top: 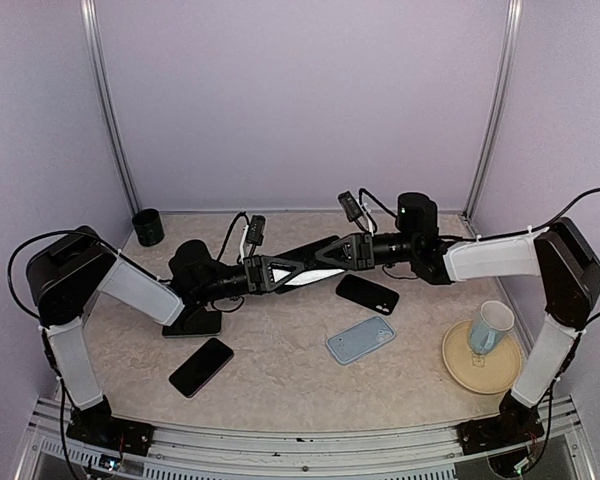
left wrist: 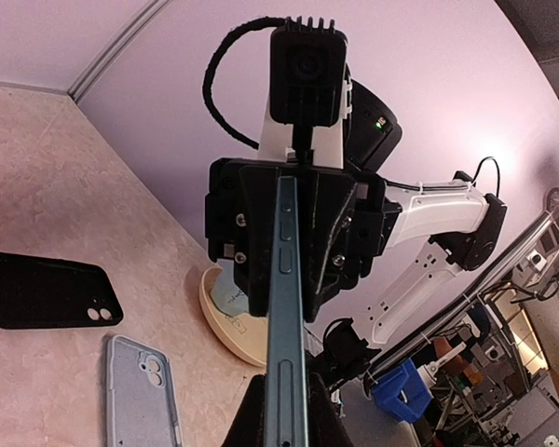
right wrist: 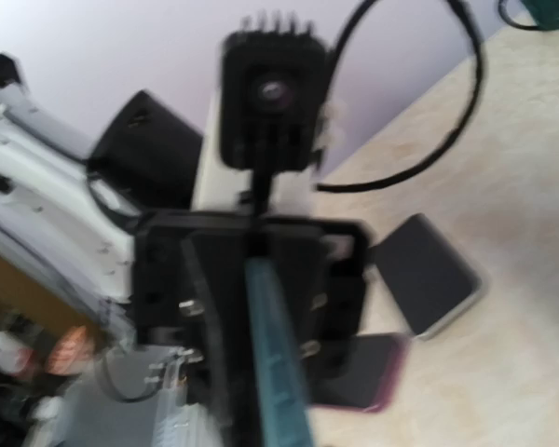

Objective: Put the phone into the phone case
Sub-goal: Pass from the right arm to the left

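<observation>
**Mid-air handover: secure one grip before the other lets go**

The phone (left wrist: 287, 326) hangs edge-on above the middle of the table (top: 280, 385), touching nothing below it. Both arms meet on it. The left gripper (left wrist: 286, 402) is clenched on the phone's near end, and the right gripper (left wrist: 289, 244) is opening around its far end.

Procedure, as judged from the room:

1. Confirm that the receiving jaws sit square on the phone's flat faces, clear of the side buttons visible along the edge.
2. Release only one gripper, and draw it straight back along the phone's length. A sideways pull risks twisting the phone out of the remaining grip.
3. Keep the phone level until it is carried to a case.

Two cases lie open side up on the table. The black case (top: 367, 293) is at about 4 o'clock from the held phone, and the light blue case (top: 360, 339) is between 4 and 5 o'clock. Which one fits cannot be told.

Farther out, a spare dark phone (top: 201, 366) lies between 7 and 8 o'clock. A plate (top: 450, 352) carrying a mug (top: 490, 327) sits at 4 o'clock, so route the carrying arm clear of it.
</observation>
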{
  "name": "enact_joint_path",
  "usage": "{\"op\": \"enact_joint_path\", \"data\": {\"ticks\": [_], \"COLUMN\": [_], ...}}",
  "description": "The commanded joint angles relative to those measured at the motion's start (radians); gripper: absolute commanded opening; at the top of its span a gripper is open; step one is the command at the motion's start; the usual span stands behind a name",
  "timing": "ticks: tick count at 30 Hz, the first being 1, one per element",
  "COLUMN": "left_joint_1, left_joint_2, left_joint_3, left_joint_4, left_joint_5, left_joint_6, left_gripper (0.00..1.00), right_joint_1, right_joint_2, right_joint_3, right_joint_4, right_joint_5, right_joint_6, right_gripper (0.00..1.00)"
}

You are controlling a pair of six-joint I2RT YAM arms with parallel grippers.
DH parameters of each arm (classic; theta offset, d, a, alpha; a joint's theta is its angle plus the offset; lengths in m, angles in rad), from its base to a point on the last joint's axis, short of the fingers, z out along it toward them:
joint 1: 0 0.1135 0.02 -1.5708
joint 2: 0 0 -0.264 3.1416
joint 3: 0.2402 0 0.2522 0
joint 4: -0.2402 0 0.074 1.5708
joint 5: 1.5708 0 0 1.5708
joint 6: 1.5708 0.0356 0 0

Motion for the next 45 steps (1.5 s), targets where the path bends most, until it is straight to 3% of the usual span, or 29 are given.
{"op": "enact_joint_path", "data": {"ticks": [1, 7, 11, 18, 26, 35, 45], "left_joint_1": [-0.006, -0.001, 0.01, 0.028, 0.032, 0.029, 0.013], "left_joint_2": [-0.006, -0.027, -0.043, -0.092, -0.158, -0.248, -0.304], "left_joint_3": [-0.002, -0.006, -0.013, -0.025, -0.03, -0.075, -0.073], "left_joint_4": [0.046, -0.029, -0.062, -0.172, -0.363, -0.465, -0.56], "left_joint_5": [0.001, -0.033, -0.06, -0.112, -0.214, -0.306, -0.341], "left_joint_6": [-0.014, 0.015, 0.026, 0.072, 0.134, 0.166, 0.194], "left_gripper": [0.0, 0.0, 0.0, 0.0, 0.0, 0.0, 0.0], "right_joint_1": [-0.009, -0.029, -0.072, -0.16, -0.182, -0.212, -0.258], "right_joint_2": [0.001, -0.032, -0.039, -0.018, 0.109, 0.303, 0.511], "right_joint_3": [0.037, 0.075, 0.118, 0.177, 0.375, 0.558, 0.76], "right_joint_4": [-0.06, -0.222, -0.341, -0.458, -0.71, -0.783, -0.869], "right_joint_5": [0.072, 0.141, 0.162, 0.22, 0.522, 0.727, 0.772], "right_joint_6": [-0.061, -0.165, -0.204, -0.227, -0.391, -0.441, -0.451], "right_gripper": [0.28, 0.56, 0.62, 0.63, 0.62, 0.54, 0.44]}}
